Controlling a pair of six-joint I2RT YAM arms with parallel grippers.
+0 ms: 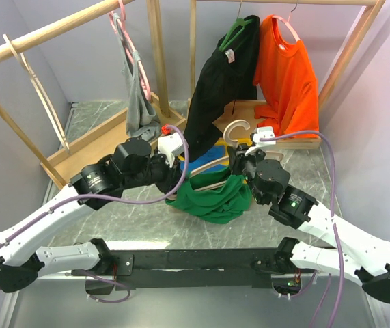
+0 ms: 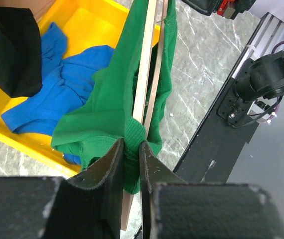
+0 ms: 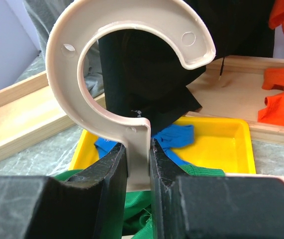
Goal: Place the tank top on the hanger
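- Tank top (image 1: 212, 195) hangs bunched on the hanger (image 3: 62, 79), between our two arms.
- Our left gripper (image 2: 130, 147) pinches green fabric beside the wooden bar, probably to draw it along the shoulder.
- Our right gripper (image 3: 139, 149) clamps the hook's stem, steadying the hanger.
- The left wrist view shows us the bar threaded through the cloth; beyond sits a yellow tray (image 3: 226, 144) holding a blue garment (image 2: 57, 94).

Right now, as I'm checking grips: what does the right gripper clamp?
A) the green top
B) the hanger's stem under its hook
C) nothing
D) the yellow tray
B: in the right wrist view the right gripper pinches the hanger just below its hook, above the top.
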